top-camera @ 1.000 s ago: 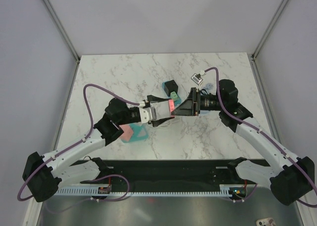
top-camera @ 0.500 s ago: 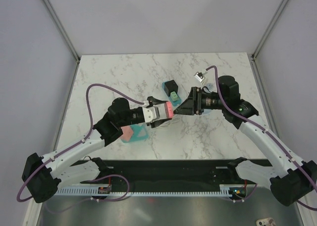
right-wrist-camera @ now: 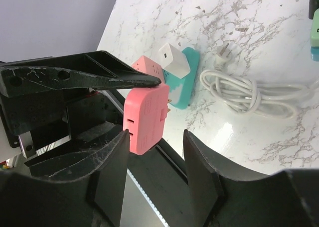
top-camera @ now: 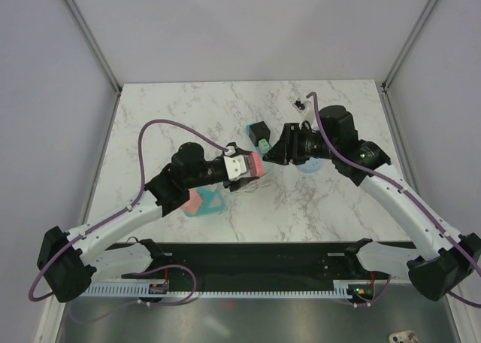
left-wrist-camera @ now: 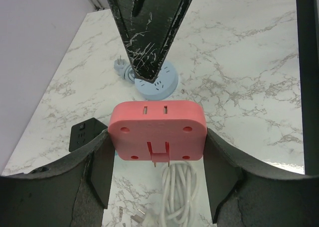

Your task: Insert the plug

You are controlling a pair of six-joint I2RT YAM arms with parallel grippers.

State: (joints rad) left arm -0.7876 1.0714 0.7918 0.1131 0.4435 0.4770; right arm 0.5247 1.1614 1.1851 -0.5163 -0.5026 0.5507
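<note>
The plug (left-wrist-camera: 157,131) is a pink square block with two metal prongs on a fold-out tab. My left gripper (left-wrist-camera: 157,140) is shut on its sides and holds it above the table. From above, the plug (top-camera: 253,165) sticks out of the left gripper (top-camera: 242,168) toward the right gripper (top-camera: 279,152). In the right wrist view the plug (right-wrist-camera: 145,118) hangs just past my right gripper (right-wrist-camera: 155,137), close to its left finger. The right jaws stand open with nothing between them. One right finger (left-wrist-camera: 149,28) points down above the plug.
A coiled white cable (top-camera: 252,183) lies under the grippers. A teal power strip (right-wrist-camera: 182,77) carrying a white charger (right-wrist-camera: 173,60) lies next to a pink socket block (top-camera: 194,201). A black cube (top-camera: 260,130), a green adapter (top-camera: 266,144) and a round blue socket (left-wrist-camera: 159,82) sit further back.
The left gripper lowered the plug a little. The right gripper swung back and left to stay facing it, and its wrist turned.
</note>
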